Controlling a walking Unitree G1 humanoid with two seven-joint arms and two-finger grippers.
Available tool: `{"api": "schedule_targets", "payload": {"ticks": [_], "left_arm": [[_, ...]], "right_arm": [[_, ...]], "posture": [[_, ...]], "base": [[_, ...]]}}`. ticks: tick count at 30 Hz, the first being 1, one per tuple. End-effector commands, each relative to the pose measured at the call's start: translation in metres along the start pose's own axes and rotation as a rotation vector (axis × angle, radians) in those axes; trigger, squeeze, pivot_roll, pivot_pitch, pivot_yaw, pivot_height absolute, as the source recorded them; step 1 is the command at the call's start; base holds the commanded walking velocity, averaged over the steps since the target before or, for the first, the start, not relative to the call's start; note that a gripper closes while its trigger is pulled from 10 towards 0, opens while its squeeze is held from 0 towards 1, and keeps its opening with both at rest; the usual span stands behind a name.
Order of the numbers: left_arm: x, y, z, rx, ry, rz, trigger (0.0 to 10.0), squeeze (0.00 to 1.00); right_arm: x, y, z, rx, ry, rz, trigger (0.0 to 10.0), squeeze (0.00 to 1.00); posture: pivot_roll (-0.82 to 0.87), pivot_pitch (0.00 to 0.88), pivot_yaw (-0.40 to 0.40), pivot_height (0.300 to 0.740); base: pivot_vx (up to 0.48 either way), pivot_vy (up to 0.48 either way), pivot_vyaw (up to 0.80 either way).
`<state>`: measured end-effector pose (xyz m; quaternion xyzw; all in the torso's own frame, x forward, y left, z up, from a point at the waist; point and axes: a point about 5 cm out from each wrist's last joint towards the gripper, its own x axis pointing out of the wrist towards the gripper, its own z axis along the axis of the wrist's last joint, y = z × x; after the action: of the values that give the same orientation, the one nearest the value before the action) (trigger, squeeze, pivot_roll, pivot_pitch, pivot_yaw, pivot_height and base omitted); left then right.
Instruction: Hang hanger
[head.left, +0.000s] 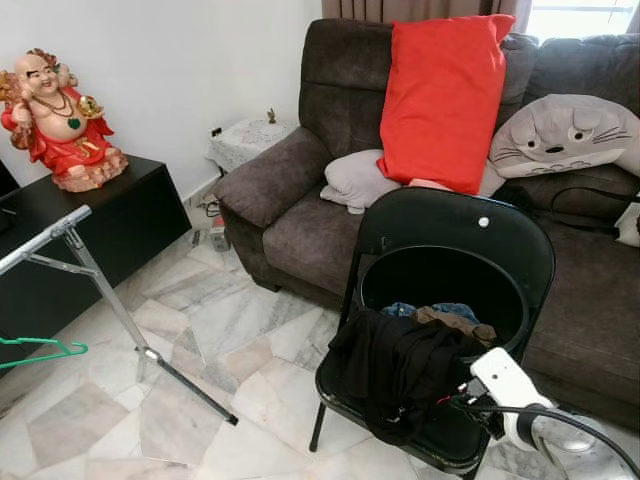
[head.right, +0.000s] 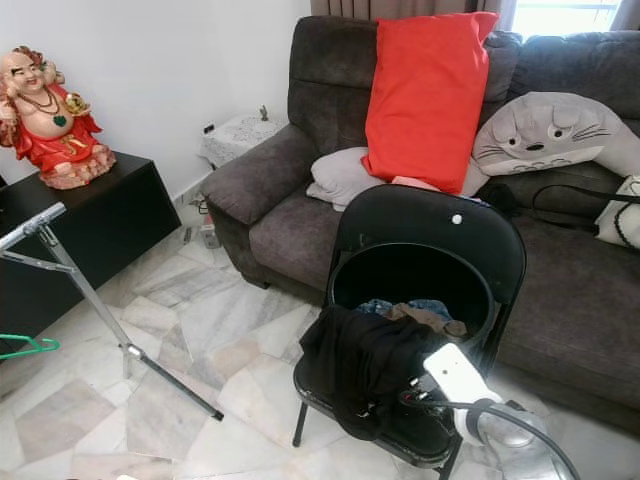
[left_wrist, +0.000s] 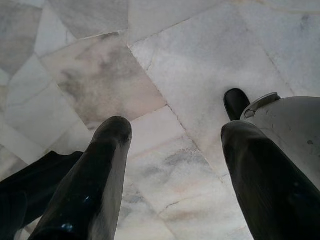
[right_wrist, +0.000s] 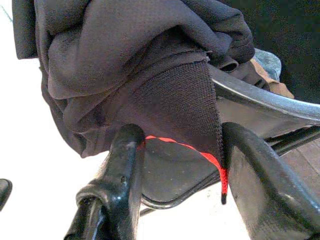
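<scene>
Black clothes (head.left: 400, 365) heaped on folding chair (head.left: 455, 235)

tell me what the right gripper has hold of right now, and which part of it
Nothing yet. The right gripper is open, its fingers either side of the black garment's red-trimmed edge on the folding chair.

Clothes (head.left: 400, 360) on chair (head.left: 470, 240) before sofa (head.left: 300, 180)
</scene>
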<state>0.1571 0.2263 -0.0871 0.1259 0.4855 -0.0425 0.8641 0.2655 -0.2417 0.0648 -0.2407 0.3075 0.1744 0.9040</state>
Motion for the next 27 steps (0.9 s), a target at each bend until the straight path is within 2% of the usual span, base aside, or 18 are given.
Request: {"api": "schedule_targets", "payload": {"ticks": [1, 2, 3, 15, 16, 17, 18, 27], "left_arm": [[-0.001, 0.001, -0.008, -0.009, 0.033, 0.006, 10.0, 0.0], [-0.001, 0.001, -0.008, -0.009, 0.033, 0.006, 10.0, 0.0], [-0.001, 0.001, -0.008, -0.012, 0.035, 0.006, 10.0, 0.0], [-0.002, 0.001, -0.012, -0.017, 0.045, 0.01, 10.0, 0.0], [-0.002, 0.001, -0.012, -0.016, 0.045, 0.011, 10.0, 0.0], [-0.002, 0.001, -0.012, -0.016, 0.045, 0.011, 10.0, 0.0], [-0.002, 0.002, -0.012, -0.016, 0.045, 0.011, 10.0, 0.0], [-0.002, 0.002, -0.01, -0.012, 0.041, 0.011, 10.0, 0.0]], "right_arm": [[0.003, 0.003, 0.003, -0.009, -0.001, 0.001, 6.8, 0.0], [0.003, 0.003, 0.003, -0.009, -0.001, 0.001, 6.8, 0.0], [0.005, 0.003, 0.004, -0.004, 0.003, -0.013, 10.0, 0.0], [0.011, -0.01, 0.001, 0.018, 0.021, -0.119, 10.0, 0.0], [0.012, -0.01, 0.001, 0.02, 0.019, -0.119, 4.9, 0.0], [0.012, -0.01, 0.002, 0.02, 0.017, -0.118, 0.5, 0.0], [0.012, -0.01, 0.003, 0.021, 0.014, -0.116, 0.0, 0.0], [0.014, -0.009, 0.005, 0.015, 0.003, -0.113, 0.0, 0.0]], "posture": [[-0.05, 0.01, 0.131, 0.74], [-0.05, 0.01, 0.131, 0.74], [-0.05, 0.011, 0.129, 0.74], [-0.04, 0.019, 0.135, 0.74], [-0.04, 0.018, 0.136, 0.74], [-0.04, 0.017, 0.136, 0.74], [-0.04, 0.017, 0.136, 0.74], [-0.04, 0.017, 0.136, 0.74]], "base": [[0.0, 0.0, 0.0], [0.0, 0.0, 0.0], [0.0, 0.0, 0.0], [0.0, 0.0, 0.0], [0.0, 0.0, 0.0], [0.0, 0.0, 0.0], [0.0, 0.0, 0.0], [0.0, 0.0, 0.0]]}}
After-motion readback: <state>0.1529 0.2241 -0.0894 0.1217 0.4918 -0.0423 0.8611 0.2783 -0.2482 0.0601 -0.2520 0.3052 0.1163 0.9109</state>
